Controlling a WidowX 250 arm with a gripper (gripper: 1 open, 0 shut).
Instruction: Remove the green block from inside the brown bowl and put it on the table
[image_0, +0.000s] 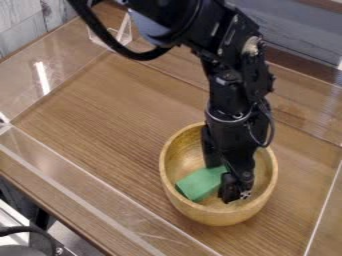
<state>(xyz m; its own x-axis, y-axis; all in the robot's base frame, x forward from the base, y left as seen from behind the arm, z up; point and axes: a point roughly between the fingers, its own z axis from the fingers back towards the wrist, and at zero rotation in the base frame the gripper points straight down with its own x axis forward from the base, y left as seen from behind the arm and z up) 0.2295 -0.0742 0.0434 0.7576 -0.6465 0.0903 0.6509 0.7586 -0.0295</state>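
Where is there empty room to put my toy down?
The wide stretch of table left of the bowl in the picture looks bare. It's crowded inside the bowl, where the gripper is down beside the green block.
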